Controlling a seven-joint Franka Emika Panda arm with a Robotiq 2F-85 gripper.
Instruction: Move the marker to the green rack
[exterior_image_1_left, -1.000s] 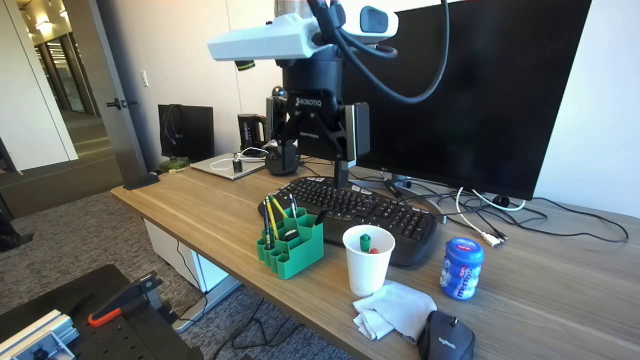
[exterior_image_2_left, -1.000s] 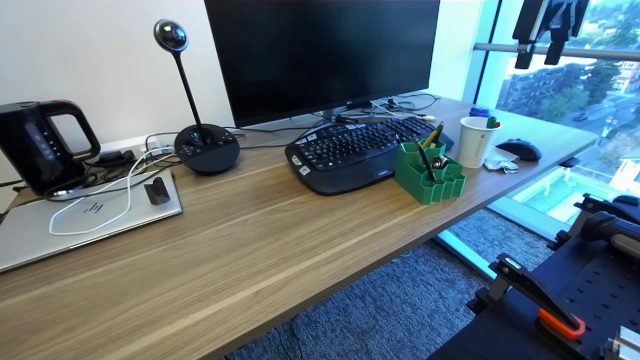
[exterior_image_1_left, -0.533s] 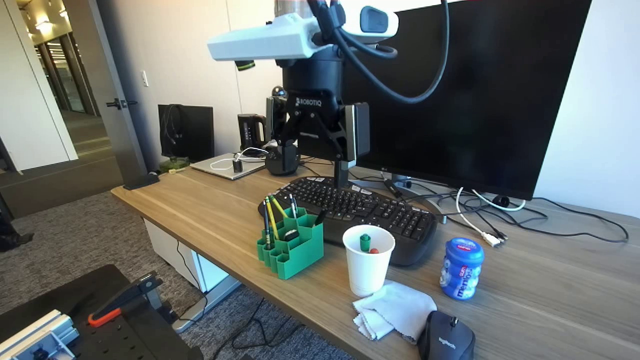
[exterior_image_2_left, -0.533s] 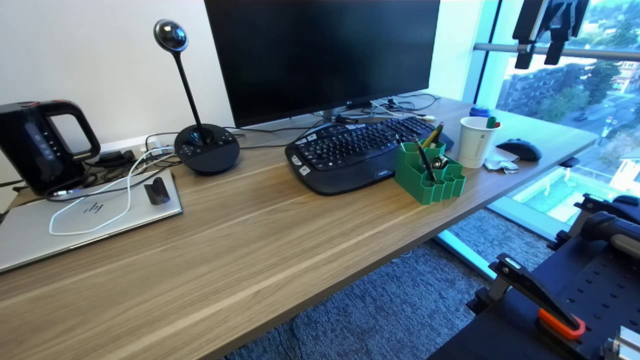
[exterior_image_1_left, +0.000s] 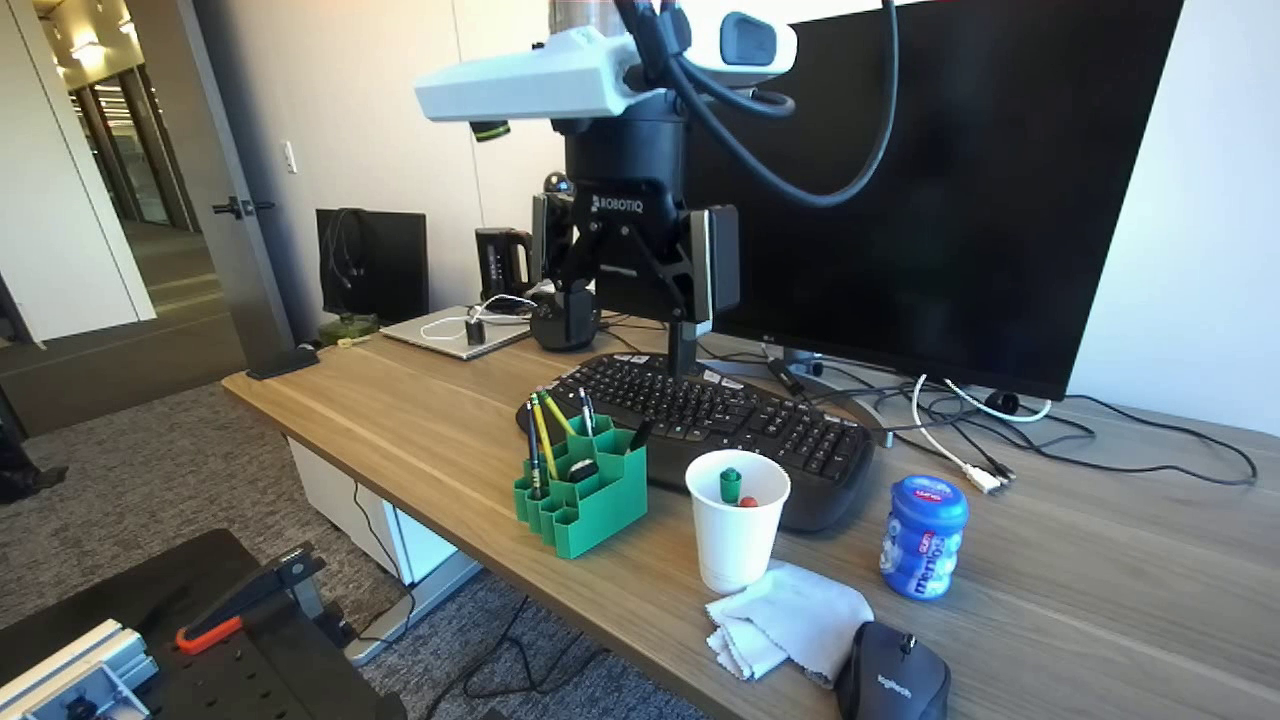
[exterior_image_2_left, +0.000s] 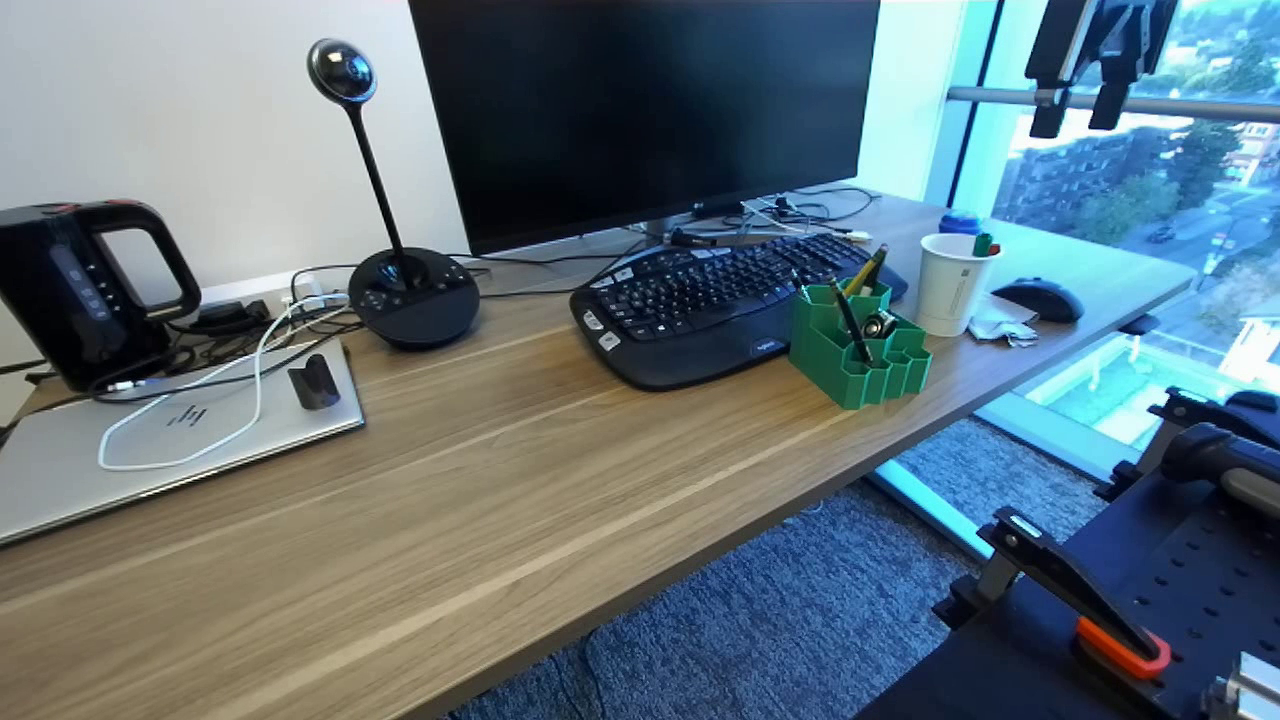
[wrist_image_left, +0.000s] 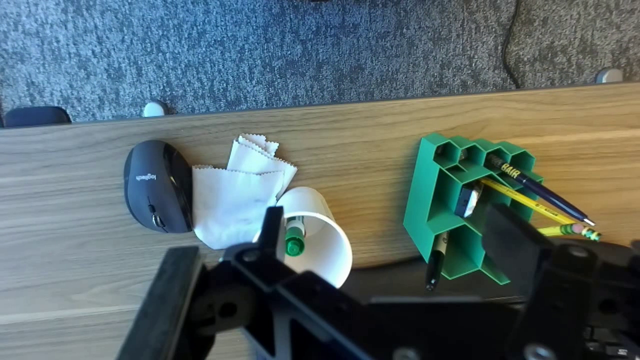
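on a wood-topped desk (exterior_image_2_left: 480, 470), a large black monitor (exterior_image_1_left: 920, 200) stands at the back, with a black keyboard (exterior_image_2_left: 725, 312) in front of it. above the desk the gripper (exterior_image_1_left: 630, 347) hangs pointing down, fingers well apart and nothing between them, probably so they can come down around something slim. near the front edge sits the green rack (exterior_image_1_left: 605, 512), its open-topped cells keeping pencils (wrist_image_left: 527, 200) propped. a white paper cup (exterior_image_1_left: 735, 545) stands upright nearby, not touching the rack. smallest come the markers. a green-capped marker (wrist_image_left: 295, 240) rests inside the cup, cap end up, which should leave its top free for a grasp from above; in an exterior view a red tip (exterior_image_1_left: 749, 502) shows beside it. a black marker (wrist_image_left: 435, 265) leans in the rack. which one the task means i cannot tell for certain; the green-capped marker seems likelier, being outside the rack, so the move looks not yet begun.
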